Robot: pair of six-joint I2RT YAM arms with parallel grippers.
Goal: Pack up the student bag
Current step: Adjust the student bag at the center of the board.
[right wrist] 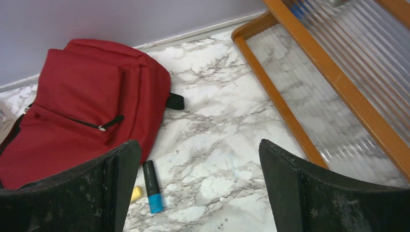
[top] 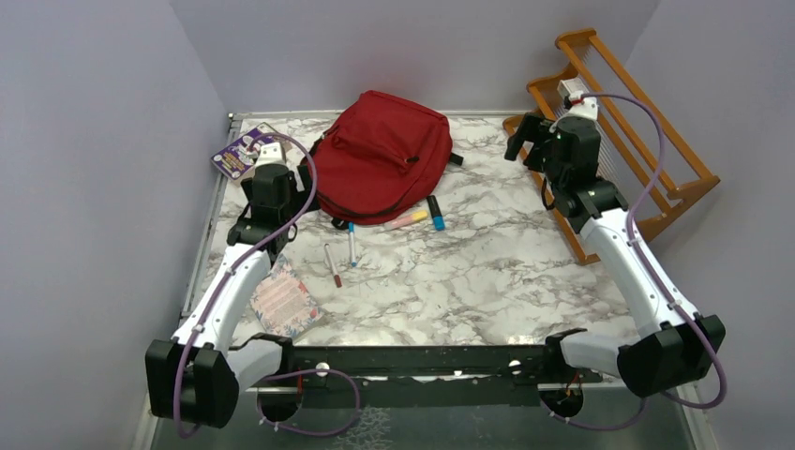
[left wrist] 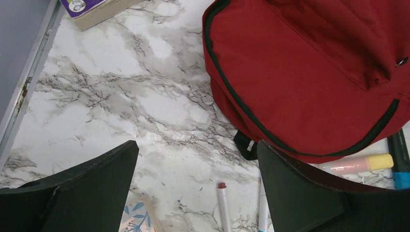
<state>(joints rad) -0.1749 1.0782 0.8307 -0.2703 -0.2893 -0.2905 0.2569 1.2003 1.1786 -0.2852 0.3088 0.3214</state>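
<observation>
- Left gripper (left wrist: 196, 154) hangs with its jaws spread wide and empty, just beside the student bag's (left wrist: 309, 72) near left corner.
- Right gripper (right wrist: 199, 150), just as wide and empty, hovers well off the bag's right side, by the wooden rack (right wrist: 290, 104).
- Lying flat on the table (top: 487, 272), the bag looks zipped shut; pens (top: 332, 264) lie along its near edge.
- It looks soft, limp and probably light, so it is likely to sag and slide. Pinch the fabric beside the zip pull (right wrist: 102, 128).

Red student bag (right wrist: 77, 106) beside blue-capped marker (right wrist: 152, 186)
</observation>
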